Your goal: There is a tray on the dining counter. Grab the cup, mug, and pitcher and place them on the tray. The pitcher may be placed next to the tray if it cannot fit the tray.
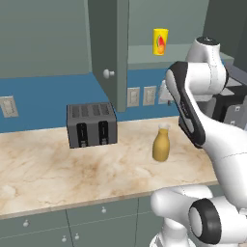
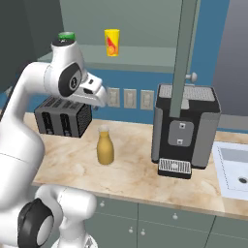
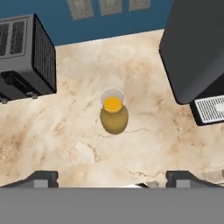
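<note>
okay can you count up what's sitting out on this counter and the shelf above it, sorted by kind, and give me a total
Drink containers: 3 – pitcher, cup on the shelf, mug partly behind the arm.
Appliances: 2 – toaster, coffee machine.
Total: 5

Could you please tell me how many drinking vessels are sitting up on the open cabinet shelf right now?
2: the yellow cup stands mid-shelf, and the green mug peeks out behind the arm's upper joint to its left. More may be hidden by the arm or door.
</note>
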